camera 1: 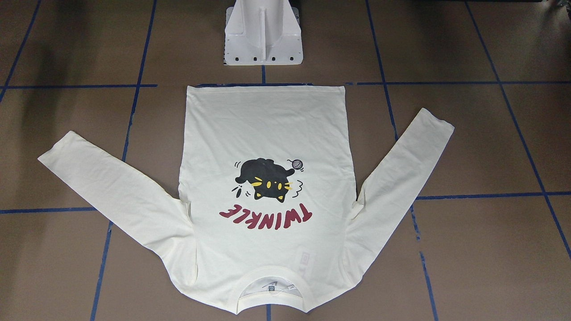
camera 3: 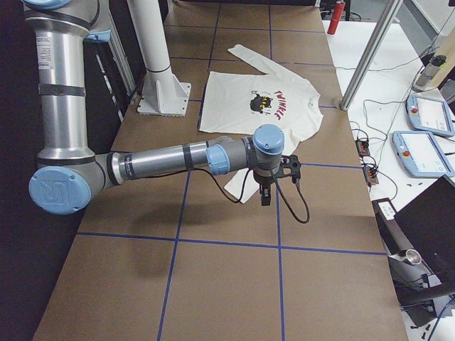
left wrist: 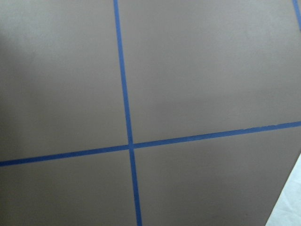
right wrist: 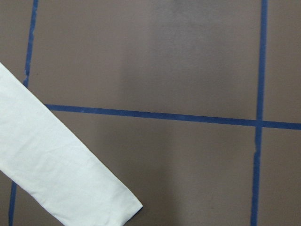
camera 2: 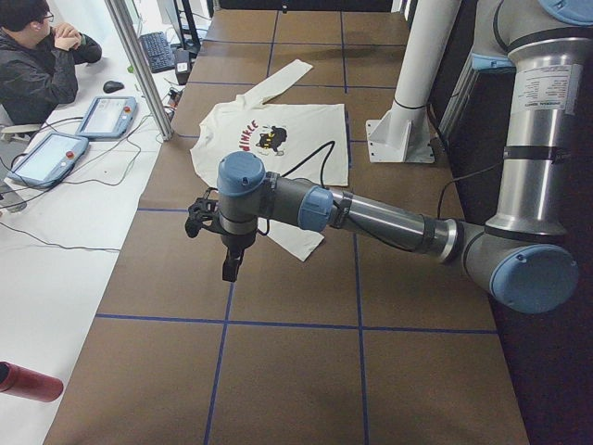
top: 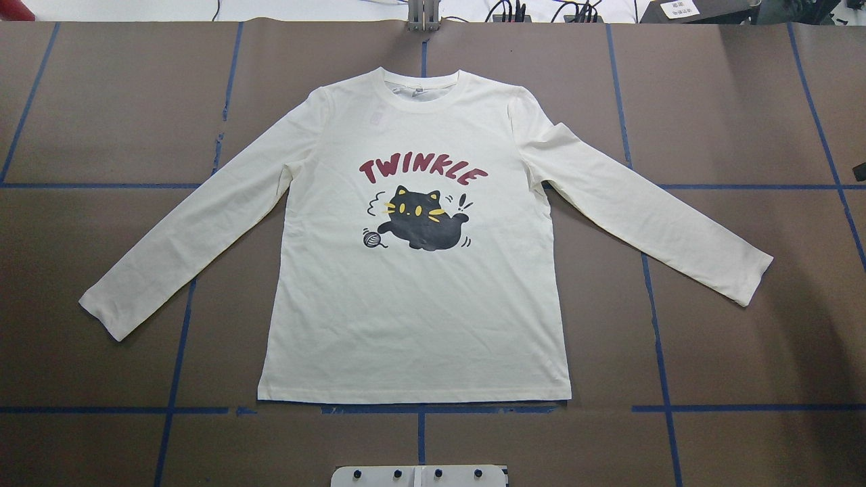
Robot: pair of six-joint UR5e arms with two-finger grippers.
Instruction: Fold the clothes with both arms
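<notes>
Brown table [top: 744, 101], blue tape grid [top: 101, 185], cream T-shirt [top: 413, 325] flat, person [camera 2: 37, 69] alongside

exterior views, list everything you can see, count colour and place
T-shirt: 1, cream with a black cat print and red TWINKLE lettering, flat and print-up mid-table, sleeves spread
table: 1, brown, under the shirt
tape lines: several, blue, a grid across the table
pedestal base: 1, white, on the table near the shirt's hem
pendants: 2, grey with screens, on the white bench beside the table
red cylinder: 1, standing on that bench
person: 1, dark jacket, seated at the bench
left arm: 1, grey with light-blue caps, stretched over the table
right arm: 1, same colours, stretched over the table
left gripper: 1, black, pointing down; open or shut unclear
right gripper: 1, black, pointing down; unclear too
</notes>
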